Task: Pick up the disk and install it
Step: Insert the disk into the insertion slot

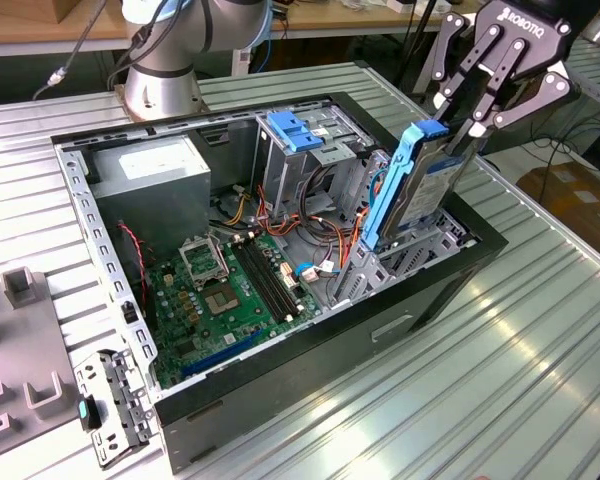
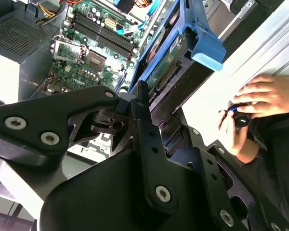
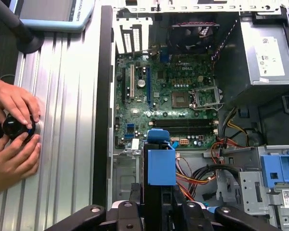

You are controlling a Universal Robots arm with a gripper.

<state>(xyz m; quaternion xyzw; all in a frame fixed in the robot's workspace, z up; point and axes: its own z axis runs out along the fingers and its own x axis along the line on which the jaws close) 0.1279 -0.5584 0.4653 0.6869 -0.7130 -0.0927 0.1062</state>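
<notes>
gripping from above, the robot's hand (image 1: 463,125) hangs in the upper right of the exterior view, clamped on the top end of the disk (image 1: 428,185). the disk thus lies straight below the hand, standing on end, its long axis steep and leaning toward the exterior view's right at the top. its blue side rail (image 1: 392,190) faces the inside of the computer case (image 1: 310,365), and its lower end reaches down among the metal walls of the drive bay (image 1: 405,262) at the case's near right corner. most of its length stands above the case rim; how far it is seated cannot be told.

orange and red cables (image 1: 315,235) run just beside the bay's inner side and look like the nearest thing to snag. the motherboard (image 1: 220,300) lies on the case floor at centre frame, the grey power supply box (image 1: 145,178) at upper left, and a second drive cage (image 1: 277,175) with a light-blue latch (image 1: 295,130) at top centre, well apart from the disk. the ribbed tabletop (image 1: 530,380) carries the case. in the first wrist view a person (image 3: 12,159) at the tabletop's edge works a small black knob (image 3: 17,126).
</notes>
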